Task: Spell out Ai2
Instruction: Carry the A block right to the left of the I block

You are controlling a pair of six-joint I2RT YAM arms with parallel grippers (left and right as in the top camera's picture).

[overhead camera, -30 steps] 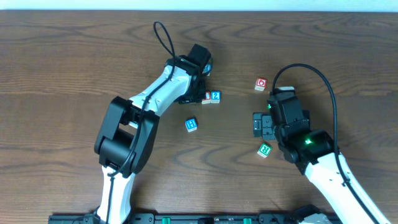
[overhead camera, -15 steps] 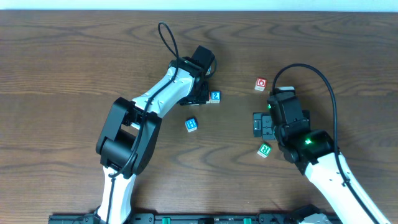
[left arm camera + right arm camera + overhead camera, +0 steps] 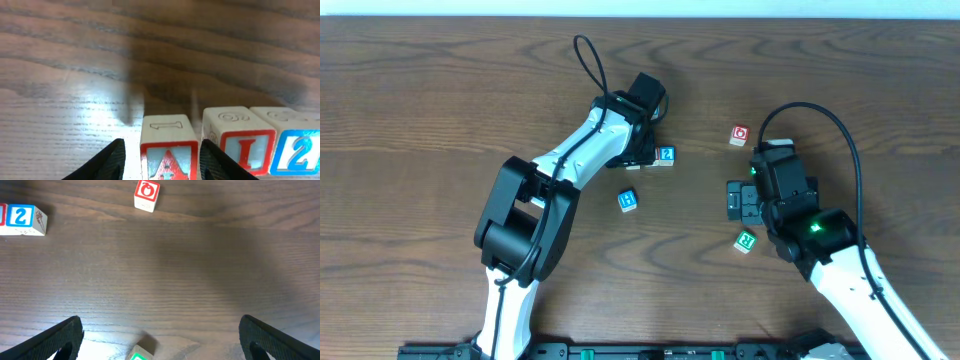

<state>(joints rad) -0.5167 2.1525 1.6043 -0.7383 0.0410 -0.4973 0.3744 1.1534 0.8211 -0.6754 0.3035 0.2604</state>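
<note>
- I am seeing the left gripper [image 3: 161,159] straddling the red A block [image 3: 168,142], jaws parted, with a gap showing on one side.
- The red I block [image 3: 240,142] is sitting just beside it, touching the blue 2 block [image 3: 299,145].
- The right gripper [image 3: 160,340] is hovering spread wide near a green block [image 3: 140,355].

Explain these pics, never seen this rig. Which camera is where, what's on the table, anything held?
Two robot arms at a table. One picture looks down from overhead; the other two come from a camera on each wrist, with that arm's fingers at the bottom edge. Lettered toy blocks lie there: A block, I block and 2 block in a row, plus a loose red block, blue block and green block. The left end effector straddles the A block with a gap on one side, so it looks unclamped. The right end effector is wide open, holding nothing.
</note>
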